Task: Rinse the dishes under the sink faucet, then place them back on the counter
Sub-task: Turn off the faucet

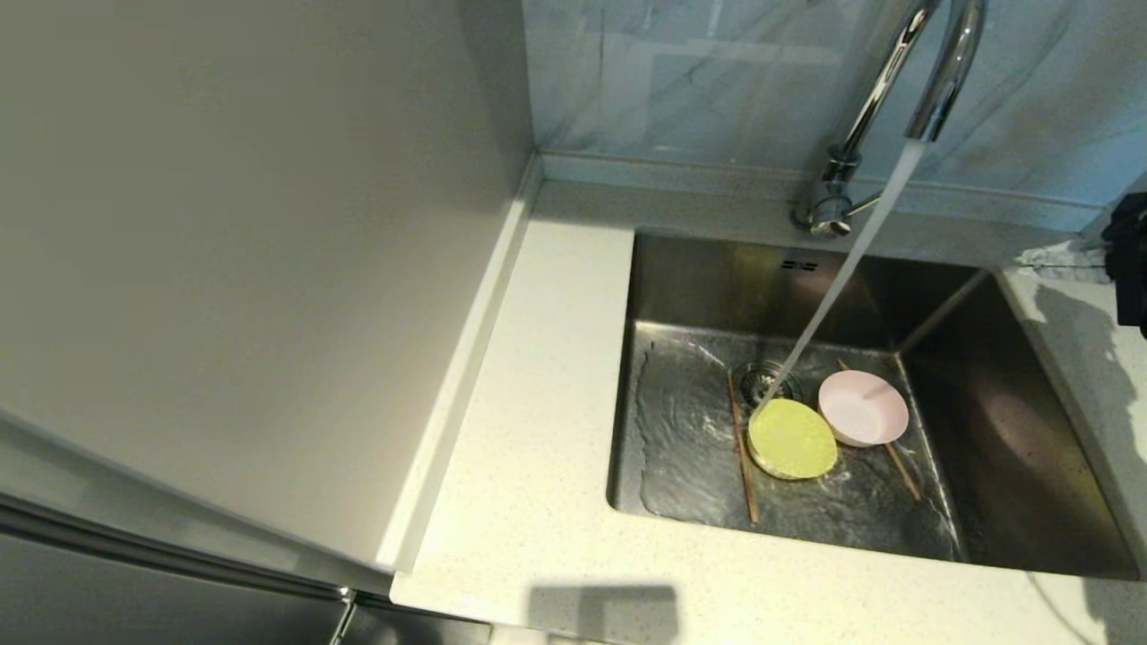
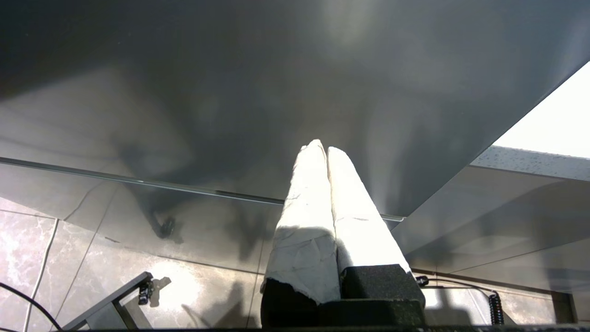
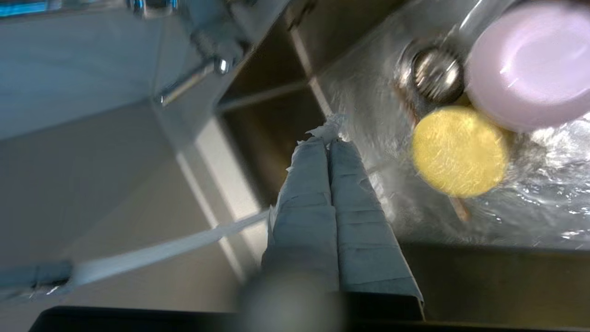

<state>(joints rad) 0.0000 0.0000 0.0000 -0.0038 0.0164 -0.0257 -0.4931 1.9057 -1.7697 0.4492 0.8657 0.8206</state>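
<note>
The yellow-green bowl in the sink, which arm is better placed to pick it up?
Probably the right. The right gripper, shut and empty, hangs over the sink near the yellow-green bowl. The left gripper, also shut, sits low beside the cabinet.

A smooth grey-white side panel (image 1: 251, 269) rises along the counter's left edge. Pale blue marbled wall tiles (image 1: 699, 81) back it. Marbled floor tiles (image 2: 41, 258) lie below, brightly lit.
</note>
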